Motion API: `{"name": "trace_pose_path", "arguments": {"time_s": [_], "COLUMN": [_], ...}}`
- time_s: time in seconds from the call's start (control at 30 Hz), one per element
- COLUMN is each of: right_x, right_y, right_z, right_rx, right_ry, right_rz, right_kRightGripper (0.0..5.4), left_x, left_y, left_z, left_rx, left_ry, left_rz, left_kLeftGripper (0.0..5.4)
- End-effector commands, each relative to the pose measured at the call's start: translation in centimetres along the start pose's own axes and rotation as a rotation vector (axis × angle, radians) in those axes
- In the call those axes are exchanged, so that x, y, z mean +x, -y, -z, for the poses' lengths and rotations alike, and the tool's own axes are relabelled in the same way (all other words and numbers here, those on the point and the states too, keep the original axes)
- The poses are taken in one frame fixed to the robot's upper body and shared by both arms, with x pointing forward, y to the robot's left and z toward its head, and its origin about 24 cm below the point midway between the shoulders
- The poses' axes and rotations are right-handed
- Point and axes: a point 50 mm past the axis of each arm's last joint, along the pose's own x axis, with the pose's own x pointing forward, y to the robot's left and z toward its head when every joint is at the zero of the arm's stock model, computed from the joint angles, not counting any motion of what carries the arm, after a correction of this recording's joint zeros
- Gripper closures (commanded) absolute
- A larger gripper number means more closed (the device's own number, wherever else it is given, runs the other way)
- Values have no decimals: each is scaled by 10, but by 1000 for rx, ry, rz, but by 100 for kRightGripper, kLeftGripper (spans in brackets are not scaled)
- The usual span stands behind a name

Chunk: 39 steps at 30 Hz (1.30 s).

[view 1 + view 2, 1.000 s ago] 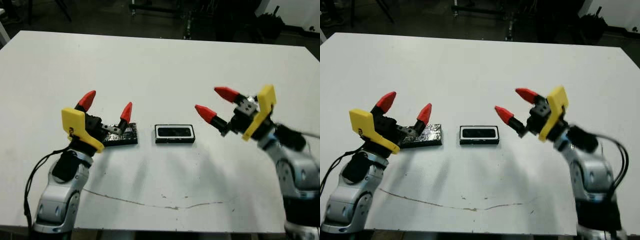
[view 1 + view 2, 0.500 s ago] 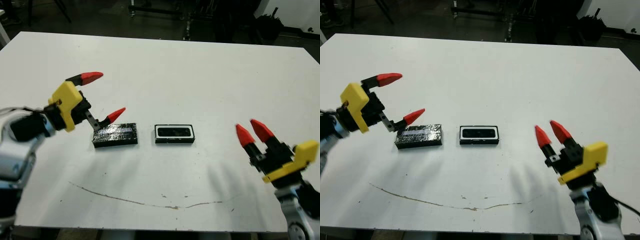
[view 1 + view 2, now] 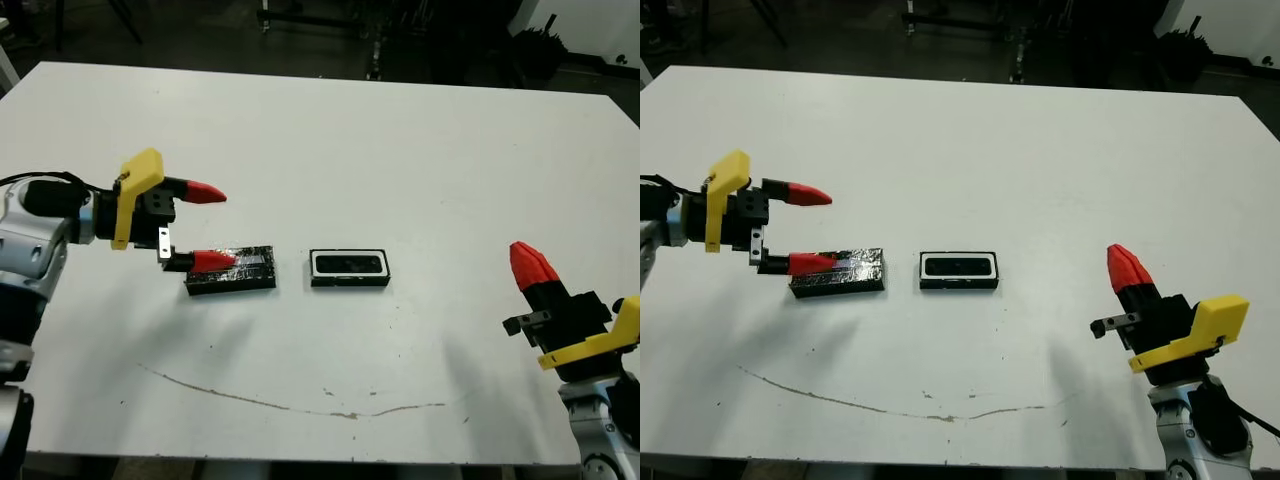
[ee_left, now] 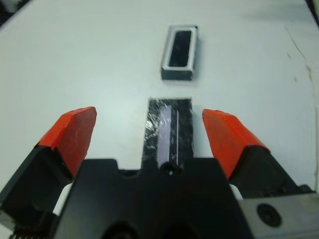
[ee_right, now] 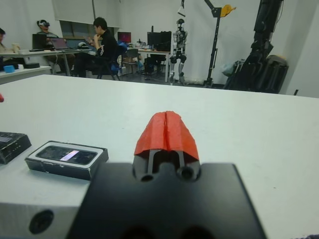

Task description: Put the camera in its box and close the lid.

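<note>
The camera point(image 3: 349, 263) already lies in the box point(image 3: 349, 281) at mid-counter, the lid point(image 3: 235, 269) just beside. The left hand point(image 3: 205, 226) has swung around, spread wide over the lid's end; the right hand point(image 3: 532, 267) has retreated, fingers pressed together.
</note>
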Motion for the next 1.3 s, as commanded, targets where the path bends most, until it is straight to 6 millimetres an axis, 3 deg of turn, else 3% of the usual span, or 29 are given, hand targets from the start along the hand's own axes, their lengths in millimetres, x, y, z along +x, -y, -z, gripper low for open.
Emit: {"name": "trace_pose_path", "arguments": {"time_s": [0.03, 1.3], "right_x": [-1, 2], "right_y": [3, 2], "right_z": [0, 2], "right_rx": [-14, -44], "right_ry": [-4, -12], "right_rz": [16, 4], "right_kRightGripper": [539, 539], "left_x": [5, 18], "left_y": [-4, -1], "left_z": [0, 7], "left_rx": [21, 130], "left_ry": [-30, -283], "left_rz": [33, 148], "left_kLeftGripper": [0, 0]}}
